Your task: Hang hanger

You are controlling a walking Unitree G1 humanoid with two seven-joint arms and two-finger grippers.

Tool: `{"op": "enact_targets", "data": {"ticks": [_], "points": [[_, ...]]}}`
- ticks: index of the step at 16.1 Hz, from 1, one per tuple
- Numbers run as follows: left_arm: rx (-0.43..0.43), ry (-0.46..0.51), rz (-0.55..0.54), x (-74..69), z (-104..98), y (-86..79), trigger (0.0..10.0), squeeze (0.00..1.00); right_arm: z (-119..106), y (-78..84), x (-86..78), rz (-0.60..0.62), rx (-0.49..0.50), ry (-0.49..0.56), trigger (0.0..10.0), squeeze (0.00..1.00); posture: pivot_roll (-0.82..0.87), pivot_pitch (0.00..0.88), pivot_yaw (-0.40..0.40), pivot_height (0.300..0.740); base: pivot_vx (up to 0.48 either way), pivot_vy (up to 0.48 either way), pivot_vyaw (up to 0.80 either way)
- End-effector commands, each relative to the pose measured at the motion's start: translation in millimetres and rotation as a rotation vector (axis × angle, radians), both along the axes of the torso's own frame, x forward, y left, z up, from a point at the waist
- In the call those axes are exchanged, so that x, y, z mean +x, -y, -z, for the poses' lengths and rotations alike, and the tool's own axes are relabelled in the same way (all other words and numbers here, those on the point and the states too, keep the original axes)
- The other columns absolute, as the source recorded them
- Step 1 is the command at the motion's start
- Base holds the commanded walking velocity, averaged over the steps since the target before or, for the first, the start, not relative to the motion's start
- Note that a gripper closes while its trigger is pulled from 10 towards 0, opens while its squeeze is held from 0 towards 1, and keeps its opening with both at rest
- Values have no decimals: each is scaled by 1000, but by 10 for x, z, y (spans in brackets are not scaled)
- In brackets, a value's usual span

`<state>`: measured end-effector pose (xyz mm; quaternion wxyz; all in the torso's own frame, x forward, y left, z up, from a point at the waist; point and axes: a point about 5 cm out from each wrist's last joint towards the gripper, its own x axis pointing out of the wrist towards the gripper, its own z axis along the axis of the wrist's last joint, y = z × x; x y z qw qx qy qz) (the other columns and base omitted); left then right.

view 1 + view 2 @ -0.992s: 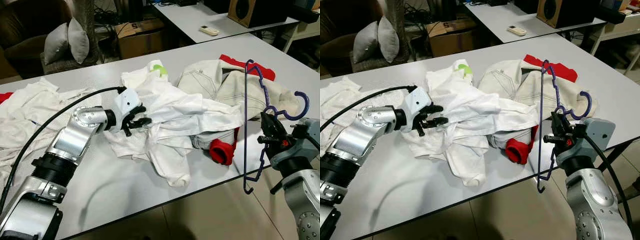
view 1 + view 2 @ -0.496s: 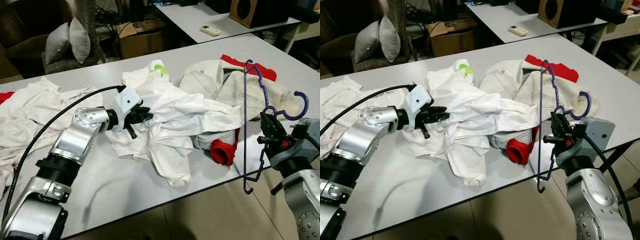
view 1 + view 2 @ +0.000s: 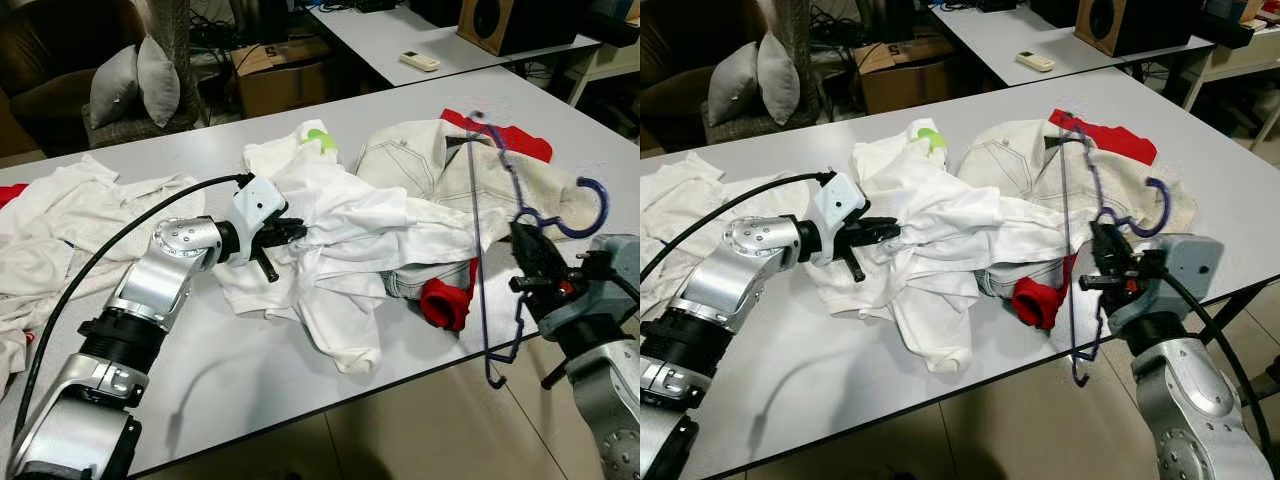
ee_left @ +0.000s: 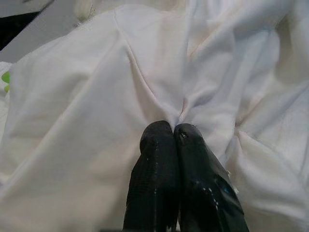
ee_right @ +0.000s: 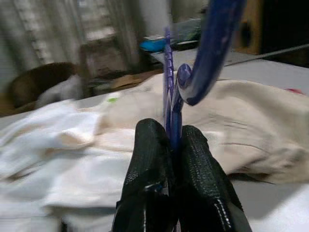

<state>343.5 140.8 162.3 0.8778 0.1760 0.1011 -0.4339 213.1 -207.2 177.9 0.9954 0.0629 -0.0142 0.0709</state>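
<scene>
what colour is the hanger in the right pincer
Purple-blue plastic hanger; it shows best in the left eye view.

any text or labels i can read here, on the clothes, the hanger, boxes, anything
None can be read.
White shirt: a green mark near the collar, too small to tell if it is lettering.
Cardboard box: no legible print.
Remote on the far table: buttons too small to read.
Purple hanger: no marking seen.

- A long grey table carries the laundry.
- White shirts lie crumpled in the middle.
- A cream jacket lies over red cloth.
- More white clothes lie spread at the left end.
</scene>
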Motion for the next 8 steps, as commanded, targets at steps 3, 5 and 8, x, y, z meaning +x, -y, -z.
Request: {"op": "enact_targets", "data": {"ticks": [3,5,8], "points": [[-233,8,-57,98,-345,-3,0,0,-106,-133,-114,-191,18,27,10000,0,-78,0,90,740,0,0,0],[-618,-32,-88,194,-819,-4,0,0,-103,-296,-352,-462,33,-28,10000,0,-80,0,94,740,0,0,0],[-768,-67,-96,223,-985,-48,0,0,-75,-380,-478,-578,54,-69,10000,0,-81,0,97,740,0,0,0]]}}
